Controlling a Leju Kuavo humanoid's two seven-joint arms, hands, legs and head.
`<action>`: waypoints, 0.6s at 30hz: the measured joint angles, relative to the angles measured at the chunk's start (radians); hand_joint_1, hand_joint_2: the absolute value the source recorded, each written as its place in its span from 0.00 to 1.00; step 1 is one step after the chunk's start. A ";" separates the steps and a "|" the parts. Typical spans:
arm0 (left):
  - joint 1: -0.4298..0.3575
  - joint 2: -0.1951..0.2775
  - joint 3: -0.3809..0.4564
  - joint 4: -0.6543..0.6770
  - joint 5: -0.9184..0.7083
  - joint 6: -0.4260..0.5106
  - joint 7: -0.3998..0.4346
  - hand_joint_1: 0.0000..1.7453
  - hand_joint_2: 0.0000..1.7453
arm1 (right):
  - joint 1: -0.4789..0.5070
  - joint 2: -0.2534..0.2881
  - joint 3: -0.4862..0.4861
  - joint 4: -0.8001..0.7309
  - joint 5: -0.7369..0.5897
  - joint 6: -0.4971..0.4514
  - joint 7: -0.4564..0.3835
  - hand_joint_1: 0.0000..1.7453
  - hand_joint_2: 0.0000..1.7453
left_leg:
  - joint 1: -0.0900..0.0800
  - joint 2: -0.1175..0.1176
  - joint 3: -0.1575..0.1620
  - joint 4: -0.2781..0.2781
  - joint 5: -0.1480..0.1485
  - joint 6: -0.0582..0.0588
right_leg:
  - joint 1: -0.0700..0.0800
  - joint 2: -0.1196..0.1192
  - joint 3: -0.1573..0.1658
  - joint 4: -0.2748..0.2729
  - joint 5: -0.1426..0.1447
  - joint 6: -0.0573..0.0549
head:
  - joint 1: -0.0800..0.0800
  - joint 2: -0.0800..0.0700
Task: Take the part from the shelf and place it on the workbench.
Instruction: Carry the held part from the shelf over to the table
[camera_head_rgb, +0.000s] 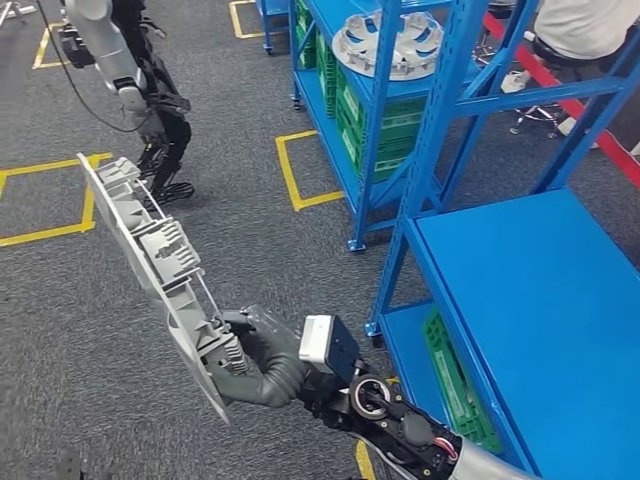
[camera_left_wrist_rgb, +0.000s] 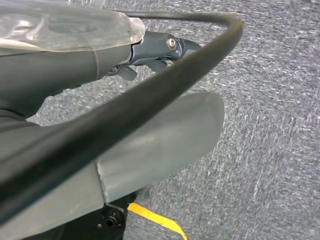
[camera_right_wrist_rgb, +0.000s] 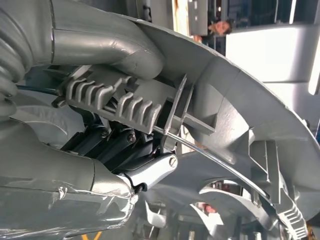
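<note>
grey carpet (camera_head_rgb: 68, 330) with yellow tape underfoot, blue shelf (camera_head_rgb: 528, 290) alongside, right hand (camera_head_rgb: 260, 360) clamped round one end of the long grey part (camera_head_rgb: 151, 255), carried off the shelf, probably to clear the uprights; left hand (camera_left_wrist_rgb: 158, 52) empty, fingers apparently curled.

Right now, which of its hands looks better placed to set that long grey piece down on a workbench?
The right hand: it already grips one end of the grey part, held out over the carpet. The left hand holds nothing.
</note>
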 joint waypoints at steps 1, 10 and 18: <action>0.000 0.000 0.000 0.000 0.000 0.000 0.000 0.00 0.00 | 0.000 0.000 0.000 0.000 0.000 0.000 0.000 0.89 1.00 | 0.000 -0.011 0.003 0.000 -0.001 -0.001 | 0.001 0.008 0.028 -0.068 0.044 -0.006 | 0.003 0.000; 0.002 -0.001 0.000 0.000 0.001 0.002 0.000 0.00 0.00 | -0.003 0.004 0.001 0.000 0.000 0.004 -0.001 0.89 1.00 | 0.004 -0.016 -0.048 0.076 -0.044 -0.041 | -0.005 0.025 0.139 -0.315 0.138 -0.035 | -0.004 0.000; 0.000 0.005 0.000 0.000 0.001 0.002 0.006 0.00 0.00 | 0.000 0.005 0.003 0.005 0.000 0.006 -0.005 0.89 1.00 | 0.014 0.060 -0.044 0.064 -0.006 -0.063 | 0.000 -0.046 0.142 -0.311 0.127 -0.028 | -0.041 0.000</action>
